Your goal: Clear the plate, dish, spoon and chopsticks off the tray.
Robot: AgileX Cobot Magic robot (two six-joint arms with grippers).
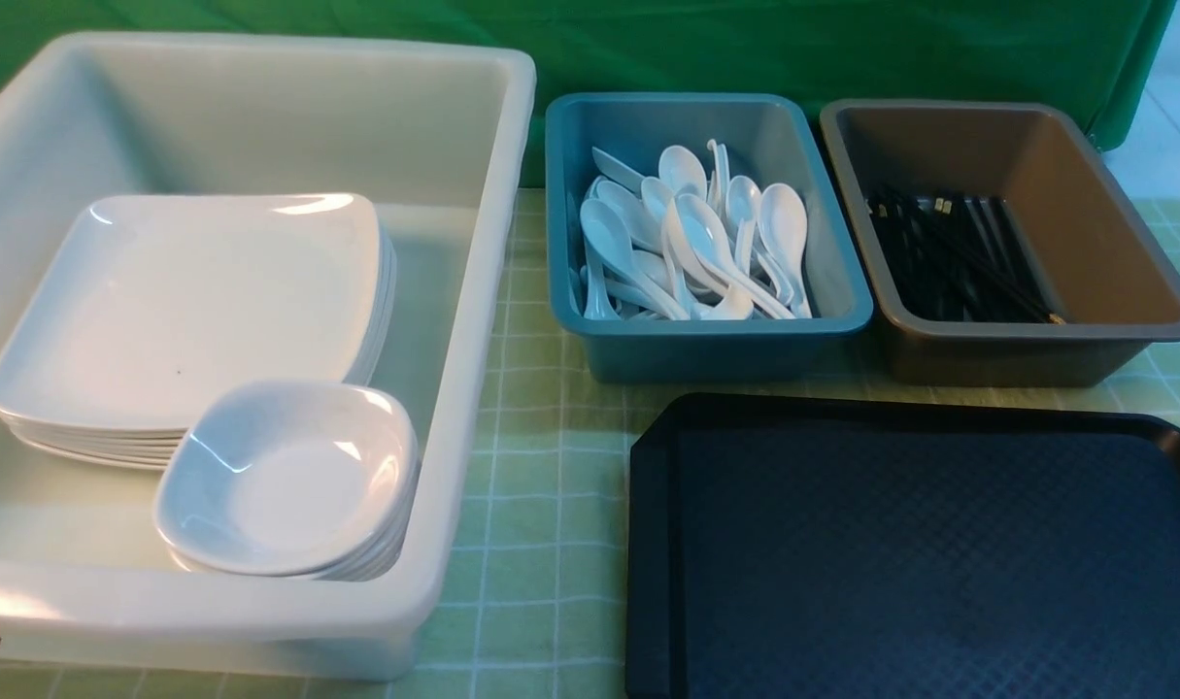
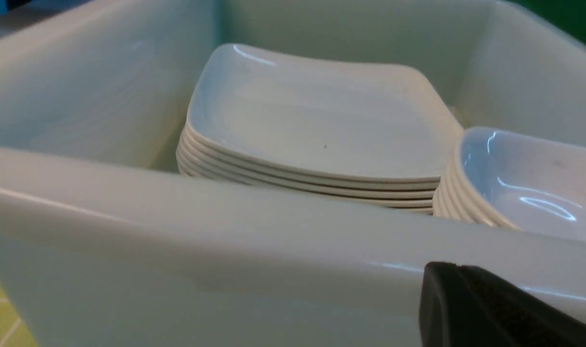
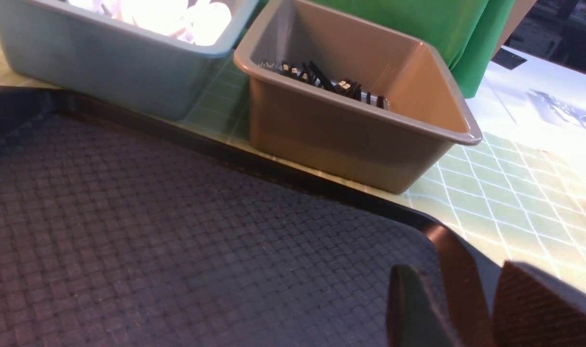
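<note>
No lettering or brand mark readable anywhere here; the tubs and crockery are plain. The tray [image 1: 920, 553] sits near-right on the checked cloth [image 1: 541, 505], its textured bed bare, far rim just short of the teal tub [image 1: 706, 335] and brown tub [image 1: 1036, 340], a thin strip of cloth between; a wider lane of cloth separates its left rim from the big white bin [image 1: 473, 320]. The plate [image 1: 182, 301] tops a stack inside that bin, a tiny dark speck on it; a stack of small deep dishes [image 1: 288, 476] sits against the near wall, touching the plate stack. Spoons [image 1: 696, 238] heaped in the teal tub; chopsticks [image 1: 959, 257] lie in the brown one, ends against its far wall. Left gripper [image 2: 471, 308] sits outside the bin's near wall, jaws closed, nothing in them; right gripper [image 3: 466, 303] hangs over the tray's corner rim, fingers parted with a moderate gap, holding nothing.
</note>
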